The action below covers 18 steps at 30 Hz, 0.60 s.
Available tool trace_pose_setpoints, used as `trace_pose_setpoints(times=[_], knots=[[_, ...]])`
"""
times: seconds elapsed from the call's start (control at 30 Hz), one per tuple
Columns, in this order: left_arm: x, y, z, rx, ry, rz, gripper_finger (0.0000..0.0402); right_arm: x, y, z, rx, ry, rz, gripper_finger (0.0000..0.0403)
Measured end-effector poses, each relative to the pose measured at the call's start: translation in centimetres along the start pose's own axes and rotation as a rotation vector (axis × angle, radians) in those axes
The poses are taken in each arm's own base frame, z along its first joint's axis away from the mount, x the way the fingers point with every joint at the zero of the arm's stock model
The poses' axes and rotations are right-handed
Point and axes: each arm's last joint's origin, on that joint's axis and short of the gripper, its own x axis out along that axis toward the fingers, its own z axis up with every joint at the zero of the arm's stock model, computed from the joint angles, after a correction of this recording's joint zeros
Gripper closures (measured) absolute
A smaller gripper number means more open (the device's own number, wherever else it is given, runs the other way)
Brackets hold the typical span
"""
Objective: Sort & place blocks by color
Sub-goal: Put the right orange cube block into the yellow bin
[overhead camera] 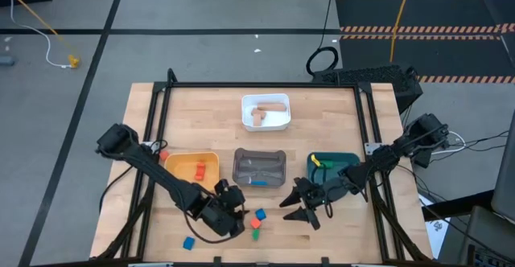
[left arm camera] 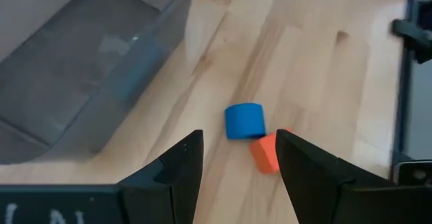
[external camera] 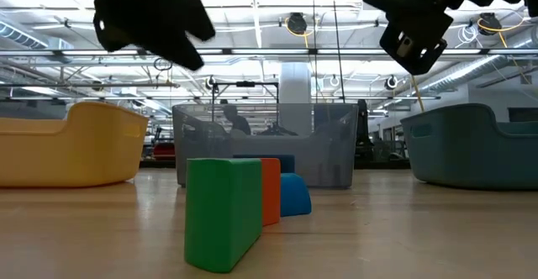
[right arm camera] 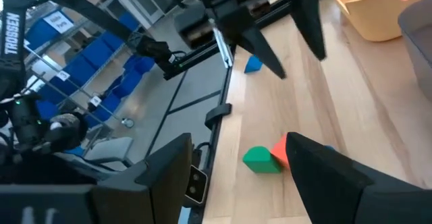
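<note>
Blue cylinder (left arm camera: 244,120) is sitting just ahead of the left gripper (left arm camera: 236,166), jaws gaping empty; should be centring before closing.

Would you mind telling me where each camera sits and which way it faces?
High view: overhead, looking straight down on the wooden table; both arms show.
Low view: at table height, facing the green block and clear grey tray; both grippers hang above.
Left wrist view: over the open left gripper, facing the blue cylinder and red-orange block.
Right wrist view: behind the open right gripper.
All four share the three-block cluster.
</note>
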Motion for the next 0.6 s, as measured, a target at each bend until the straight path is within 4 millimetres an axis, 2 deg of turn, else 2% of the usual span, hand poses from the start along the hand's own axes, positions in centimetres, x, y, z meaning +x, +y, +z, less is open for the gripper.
trace_pose_setpoints(times=[0.23, 0.6], knots=[[2.1, -0.5, -0.7, -0.041, -0.02, -0.011, 0.0215, 0.0, 0.0, 0.0, 0.002, 0.002, 0.001, 0.0172], [2.5, -1.1, -0.4, -0.059, -0.077, -0.048, 0.0215, 0.0, 0.0, 0.0, 0.003, 0.0, 0.006, 0.0172]])
